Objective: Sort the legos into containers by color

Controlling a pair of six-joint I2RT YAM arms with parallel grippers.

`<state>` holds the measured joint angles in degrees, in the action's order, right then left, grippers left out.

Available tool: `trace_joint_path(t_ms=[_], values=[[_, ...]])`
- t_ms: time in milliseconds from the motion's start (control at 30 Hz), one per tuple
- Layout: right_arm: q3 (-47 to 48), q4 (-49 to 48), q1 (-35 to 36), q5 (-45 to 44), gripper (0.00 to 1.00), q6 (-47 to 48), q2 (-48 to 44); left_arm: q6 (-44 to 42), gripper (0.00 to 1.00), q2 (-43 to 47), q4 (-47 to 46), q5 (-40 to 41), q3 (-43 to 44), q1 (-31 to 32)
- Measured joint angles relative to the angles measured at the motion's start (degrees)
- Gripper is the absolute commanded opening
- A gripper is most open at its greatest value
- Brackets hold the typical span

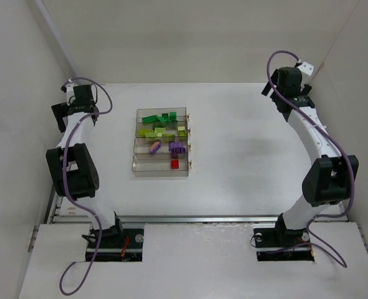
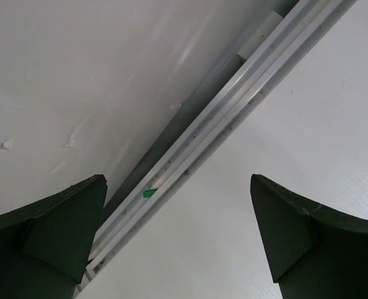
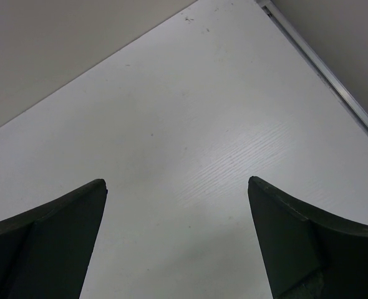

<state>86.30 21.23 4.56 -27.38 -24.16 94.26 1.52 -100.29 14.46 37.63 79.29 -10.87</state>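
Both end effectors are spread and empty: the left end effector at the left edge of the counter, the right end effector far right. The bricks lie colour by colour in the tray, so sorting looks finished and no grasp seems needed. No writing is legible.

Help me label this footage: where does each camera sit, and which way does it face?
Top external: above, behind, looking down at table, containers, left arm, right arm.
Left wrist: faces edge rail and wall; open left claw shows.
Right wrist: faces bare table, wall; open right claw shows.
Shared: wrist views both show the rail.
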Motion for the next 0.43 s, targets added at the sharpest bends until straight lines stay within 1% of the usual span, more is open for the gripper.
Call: trace_joint_path(t_ms=[433], values=[[0.3, -0.2, 0.0, 2.7, 1.00, 0.9, 0.0, 0.1, 0.99, -1.2, 2.1, -0.1, 0.7, -0.2]])
